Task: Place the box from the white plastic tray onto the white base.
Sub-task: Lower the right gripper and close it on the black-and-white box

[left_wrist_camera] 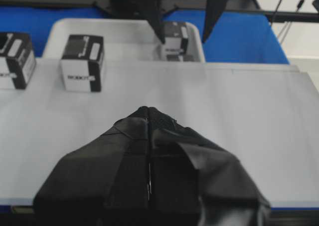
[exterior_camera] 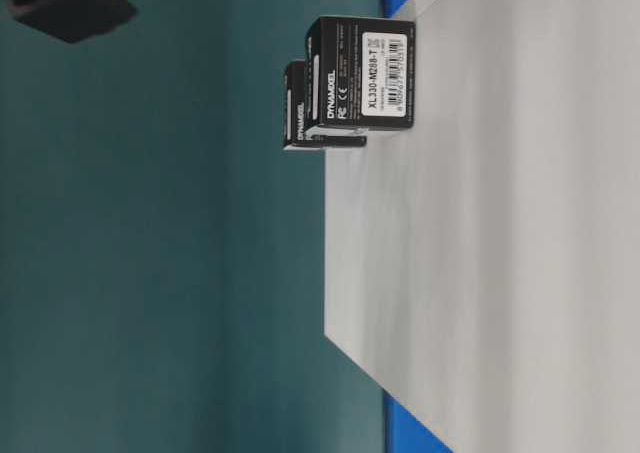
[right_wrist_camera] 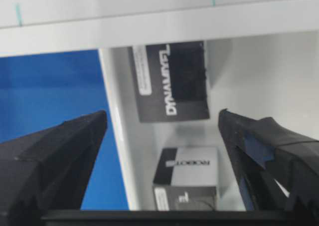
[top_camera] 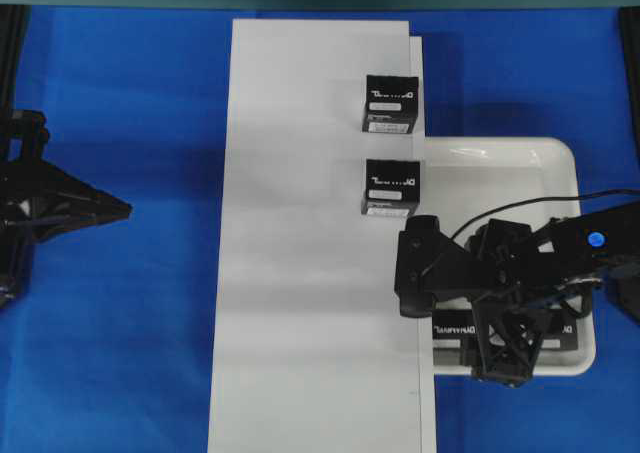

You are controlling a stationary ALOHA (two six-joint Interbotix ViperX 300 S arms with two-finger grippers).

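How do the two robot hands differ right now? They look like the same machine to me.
The right hand has its fingers spread wide; the left hand has its fingers pressed together. The right hand hangs over the white plastic tray, above the black boxes in it; the left hand sits back over the blue cloth, beside the white base. Neither holds anything. Both are black with the same tapered fingers.
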